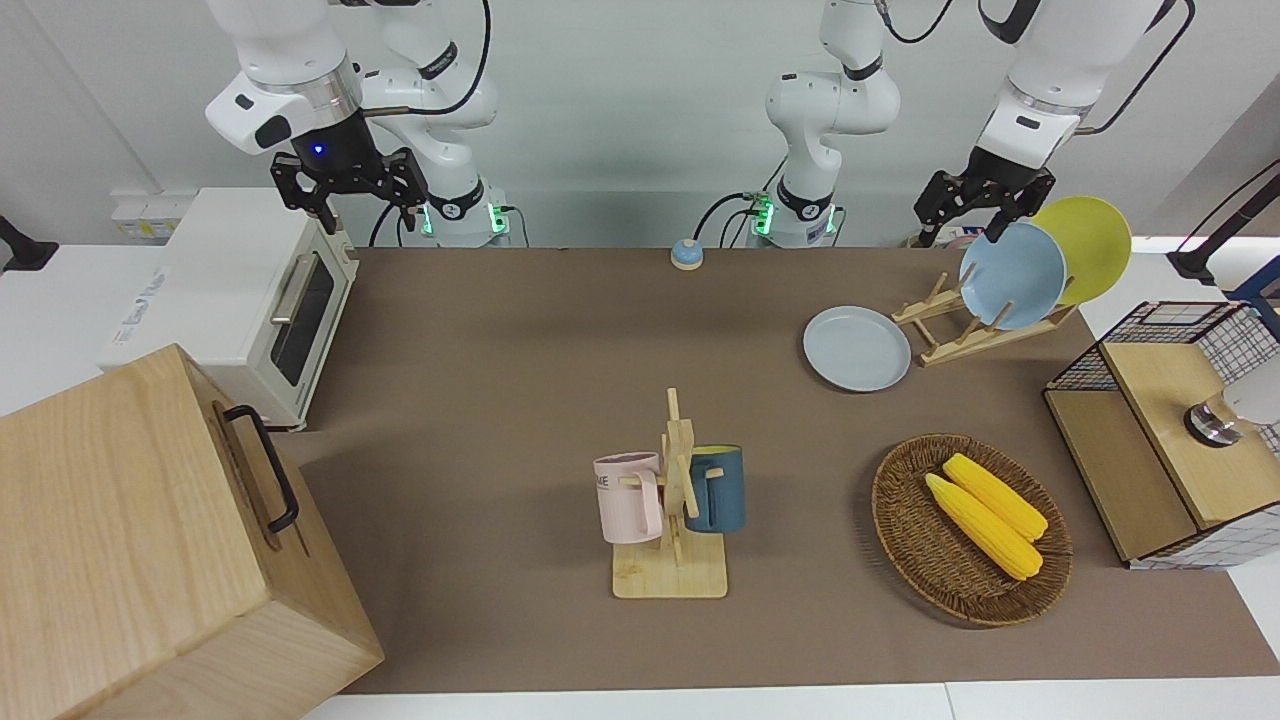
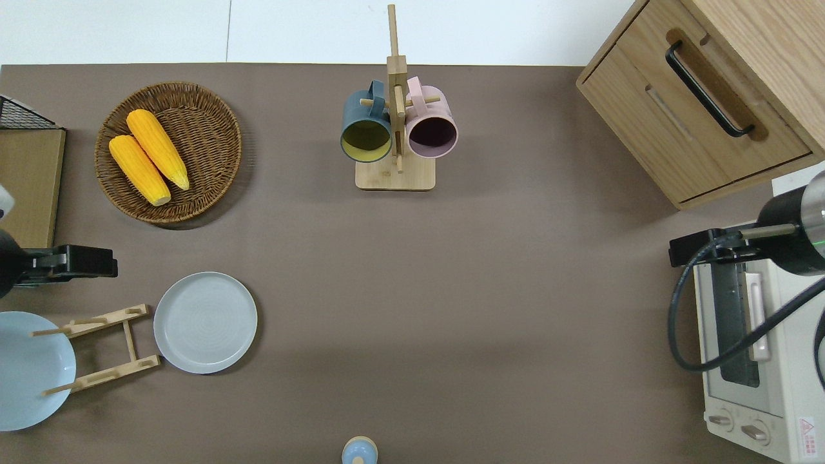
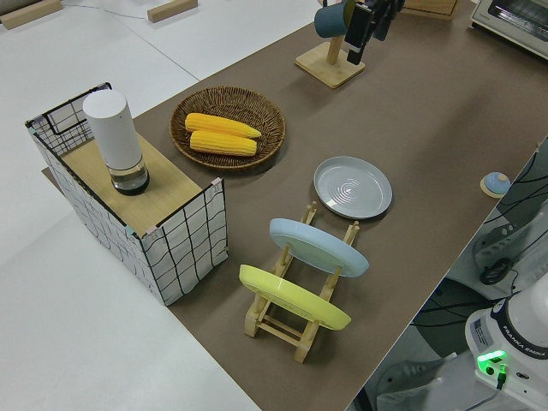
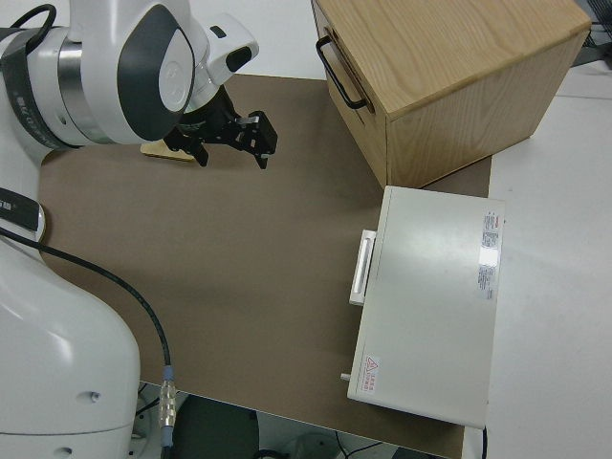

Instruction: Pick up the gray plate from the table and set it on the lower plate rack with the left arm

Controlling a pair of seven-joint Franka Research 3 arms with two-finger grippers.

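Observation:
The gray plate (image 1: 856,348) (image 2: 205,322) (image 3: 352,187) lies flat on the brown table, just beside the low end of the plate rack (image 1: 950,335) (image 2: 103,319) (image 3: 306,216). A sky-blue plate (image 1: 1012,275) and a yellow plate (image 1: 1090,245) lean in the rack's higher slots. My left gripper (image 1: 962,232) (image 2: 77,263) (image 3: 368,30) hangs open and empty in the air, over the table between the rack and the wire crate, apart from the gray plate. The right arm is parked, its gripper (image 1: 365,205) (image 4: 229,143) open.
A mug tree (image 1: 675,520) holding a pink and a dark blue mug stands mid-table. A wicker basket (image 1: 905,530) holds two corn cobs. A wire crate (image 1: 1150,400), a toaster oven (image 1: 250,300), a wooden drawer box (image 1: 130,540) and a small blue bell (image 1: 686,254) stand around the edges.

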